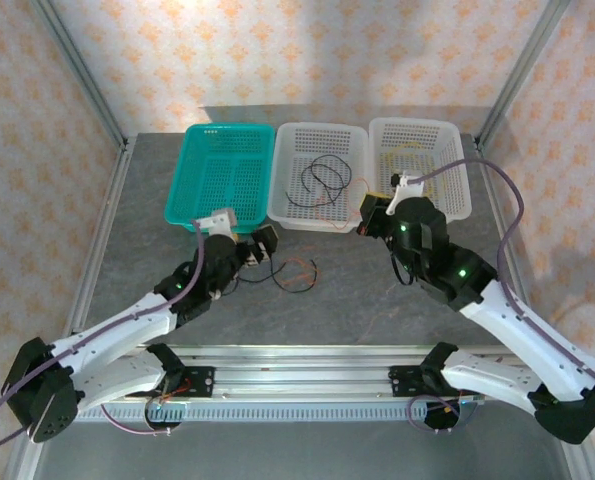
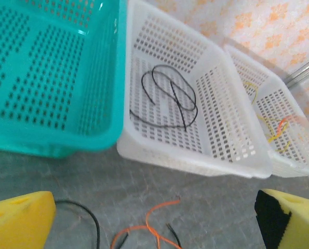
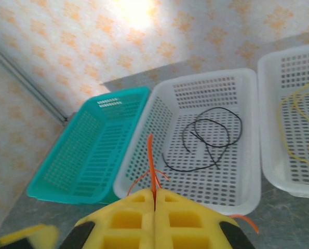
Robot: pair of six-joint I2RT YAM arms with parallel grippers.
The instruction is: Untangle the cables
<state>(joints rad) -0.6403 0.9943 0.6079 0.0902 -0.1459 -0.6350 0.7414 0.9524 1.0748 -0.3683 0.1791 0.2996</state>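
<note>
An orange cable lies in loops on the grey table with a black cable beside it, both just ahead of my left gripper. That gripper's yellow fingers stand wide apart with nothing between them. My right gripper is shut on an orange cable, whose end sticks up from the closed pads in front of the middle basket. In the top view the left gripper sits by the loose cables and the right gripper hovers at the baskets' near edge.
Three baskets stand in a row at the back: a teal basket, a white middle basket holding a black cable, and a white right basket holding a yellow cable. Metal frame posts rise at the table's corners.
</note>
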